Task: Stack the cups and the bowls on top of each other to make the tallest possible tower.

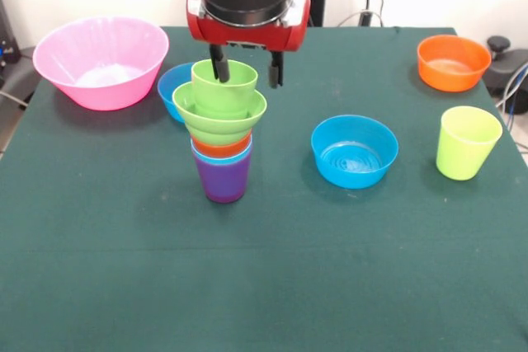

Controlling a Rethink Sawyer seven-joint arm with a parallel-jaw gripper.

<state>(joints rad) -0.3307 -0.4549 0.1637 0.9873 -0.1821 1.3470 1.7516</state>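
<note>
Dark green cloth is covering the table (264, 286), and a pale wall is standing behind it. Left of the middle the tower (223, 133) is standing upright: the purple cup (223, 180) is sitting on the cloth as base, a light blue cup (221, 154) and an orange cup (221, 146) are showing only their rims above it, then the ridged green bowl (219, 113) is resting on them, and the stepped green cup (225, 86) is sitting on top. The gripper (247, 68) is hanging over this top cup with its fingers spread apart; one finger is reaching inside the cup, the other is outside its rim, and they are not pinching it. A blue bowl (175, 84) is peeking out behind the tower, beside the large pink bowl (101, 61). Another blue bowl (355, 151) is lying right of the tower. The yellow-green cup (468, 143) and the orange bowl (453, 62) are standing well apart, near the right edge.
</note>
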